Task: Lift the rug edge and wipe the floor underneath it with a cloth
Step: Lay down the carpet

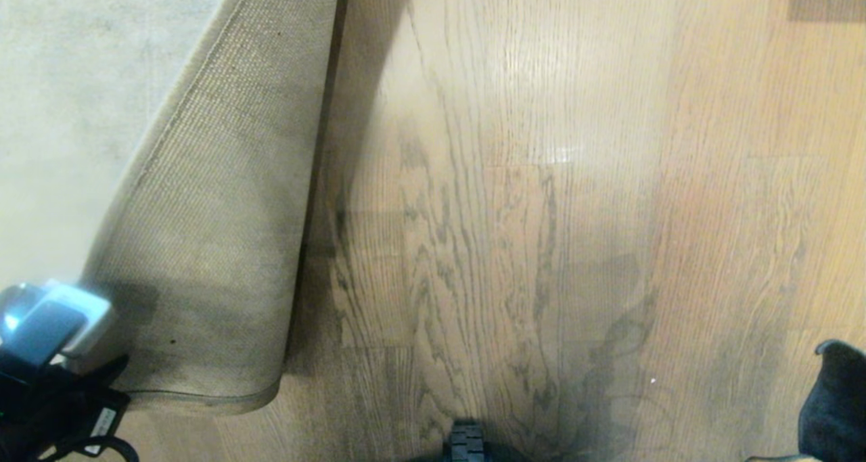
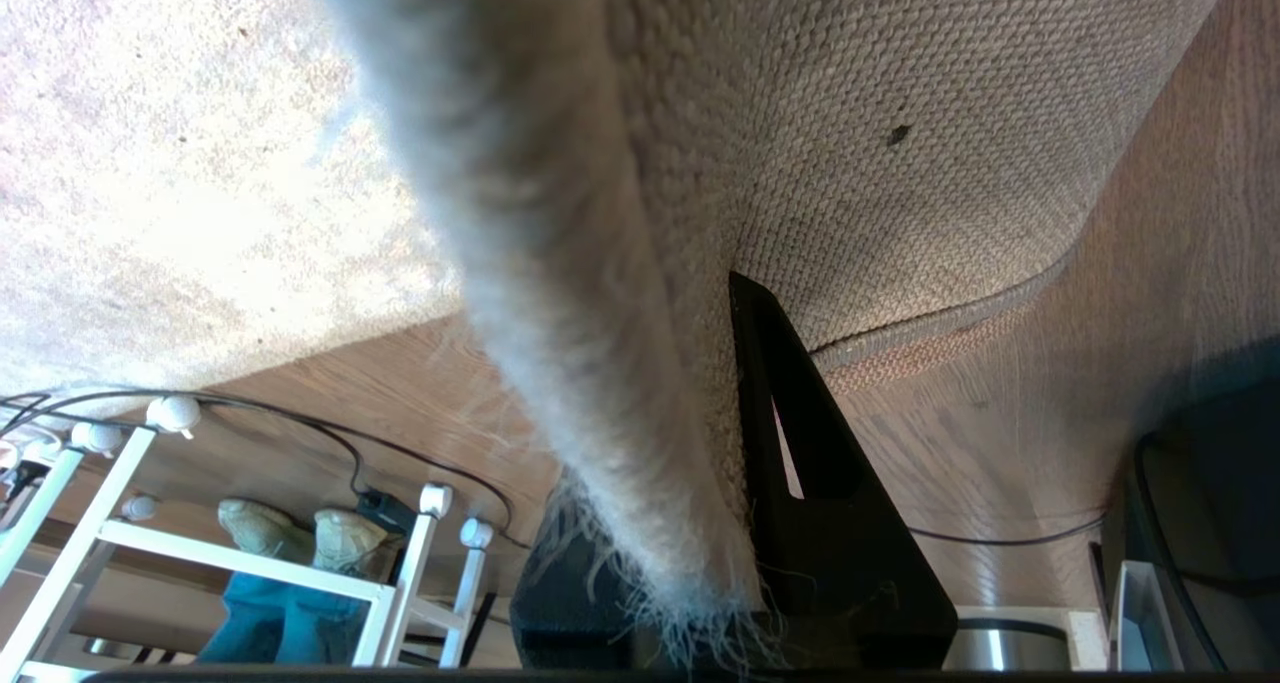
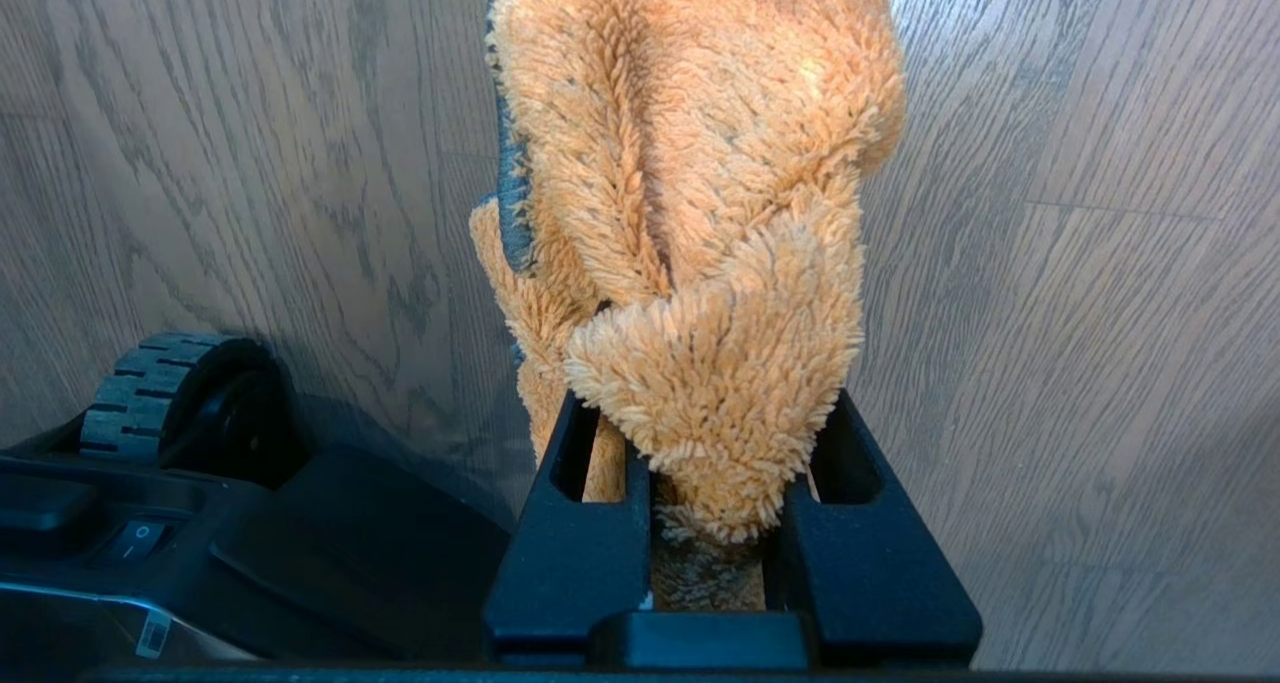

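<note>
The pale grey rug covers the left side. Its rug edge is folded up and back, tan woven backing and bound hem showing. At the lower left my left gripper is shut on that edge: one black finger presses the backing, the other is hidden behind the pile. The brown wood floor lies bare beside the fold. My right gripper, low at the right near the base, is shut on the fuzzy orange cloth, which hangs over the floor.
The base's front wheel is at the bottom centre and shows as the wheel beside the cloth. A white rack and black cables stand beyond the rug. My right arm is at the lower right.
</note>
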### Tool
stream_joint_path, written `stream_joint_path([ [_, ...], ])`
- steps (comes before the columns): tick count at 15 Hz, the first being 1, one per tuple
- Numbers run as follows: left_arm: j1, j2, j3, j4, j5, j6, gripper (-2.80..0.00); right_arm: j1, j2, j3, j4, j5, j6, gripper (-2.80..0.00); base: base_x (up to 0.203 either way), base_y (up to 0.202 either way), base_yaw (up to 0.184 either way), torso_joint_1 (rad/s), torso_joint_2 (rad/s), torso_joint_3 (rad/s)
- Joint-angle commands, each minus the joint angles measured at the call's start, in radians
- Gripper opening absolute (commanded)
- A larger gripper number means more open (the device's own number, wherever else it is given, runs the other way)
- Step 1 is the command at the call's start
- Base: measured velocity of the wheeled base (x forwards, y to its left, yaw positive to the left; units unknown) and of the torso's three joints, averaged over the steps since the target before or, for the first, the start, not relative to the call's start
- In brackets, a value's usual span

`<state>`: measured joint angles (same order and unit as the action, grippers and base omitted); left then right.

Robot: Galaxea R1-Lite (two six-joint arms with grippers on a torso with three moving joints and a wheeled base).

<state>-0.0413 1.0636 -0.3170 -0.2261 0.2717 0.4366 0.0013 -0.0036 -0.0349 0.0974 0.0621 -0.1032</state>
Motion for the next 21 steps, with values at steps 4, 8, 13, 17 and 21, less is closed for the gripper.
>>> stream_joint_path([
  [4,0.000,0.002,-0.001,-0.001,0.001,0.002,-2.80,0.000,0.004,0.000,0.001,0.001,-0.001,-2.80,0.000,0.000,0.000,0.000,0.00,0.000],
  [8,-0.001,0.009,0.001,-0.001,0.000,0.001,-2.80,0.000,0.004,0.000,-0.001,0.001,-0.001,-2.80,0.000,0.000,0.000,0.000,0.00,0.000],
  [13,0.000,0.015,0.010,-0.003,0.000,0.001,-2.80,0.000,0.004,0.000,0.001,0.001,-0.001,-2.80,0.000,0.000,0.000,0.000,0.00,0.000],
  [17,-0.002,0.006,0.032,-0.006,0.000,0.004,-2.80,0.000,0.004,0.000,-0.001,0.001,-0.001,-2.80,0.000,0.000,0.000,0.000,0.00,0.000],
  [21,-0.012,0.006,0.032,-0.006,-0.003,0.002,-2.80,0.000,0.004,0.000,-0.001,0.001,-0.001,-2.80,0.000,0.000,0.000,0.000,0.00,0.000],
])
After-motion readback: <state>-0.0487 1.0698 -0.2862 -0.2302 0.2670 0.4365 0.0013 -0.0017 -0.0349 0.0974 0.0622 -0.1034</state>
